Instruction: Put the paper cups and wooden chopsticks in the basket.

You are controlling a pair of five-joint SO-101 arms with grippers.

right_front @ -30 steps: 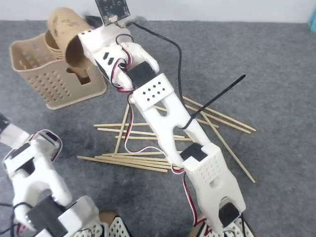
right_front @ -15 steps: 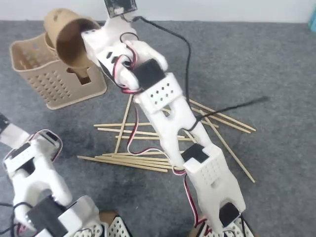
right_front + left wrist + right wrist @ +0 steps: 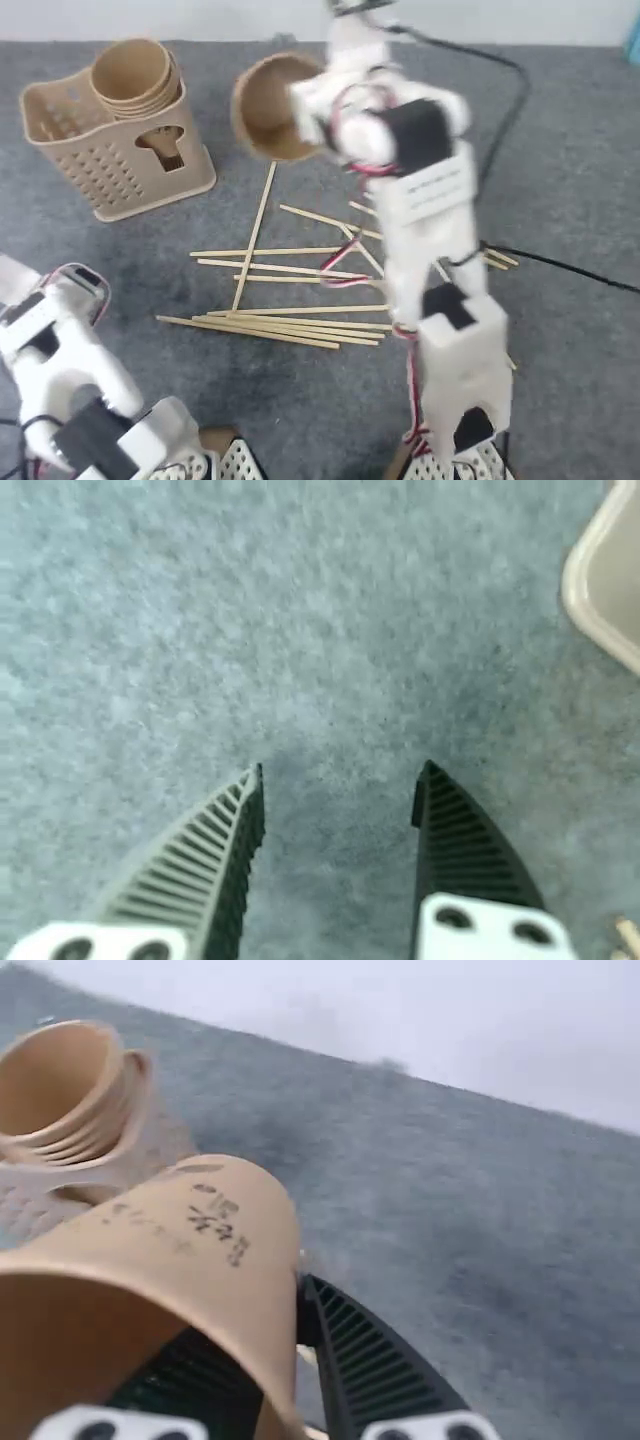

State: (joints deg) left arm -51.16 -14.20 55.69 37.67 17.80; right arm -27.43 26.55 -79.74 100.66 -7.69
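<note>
**High view.** The right gripper (image 3: 305, 105) is pinching the wall of a cup (image 3: 265, 108) and holding it in the air. The cup is tipped on its side with its mouth turned toward the camera. It is hanging just beside the basket (image 3: 120, 175), not over it. A stack (image 3: 135, 72) of nested cups is standing upright in the basket. The chopsticks (image 3: 285, 270) are lying loose and crossed on the table (image 3: 560, 120), near the basket but apart from it. None is seen standing in the basket. The left arm (image 3: 60, 365) is sitting low at the near edge, apart from the chopsticks.

**Left wrist view.** The left gripper (image 3: 342, 780) is hanging over bare table with its jaws spread, gripping nothing. A corner of the basket rim is lying close by.

**Right wrist view.** The right gripper's jaws are clamping the cup wall, one pressing on the outside and the other sitting inside the mouth. The stack is standing beyond the held cup.

**Progress.** The cup part is judged nearly done. Several cups are already stored, no other loose cup is showing on the table, and the held one is being carried away from the stack. The chopstick part is judged not yet begun, since every stick in sight is lying on the table.
</note>
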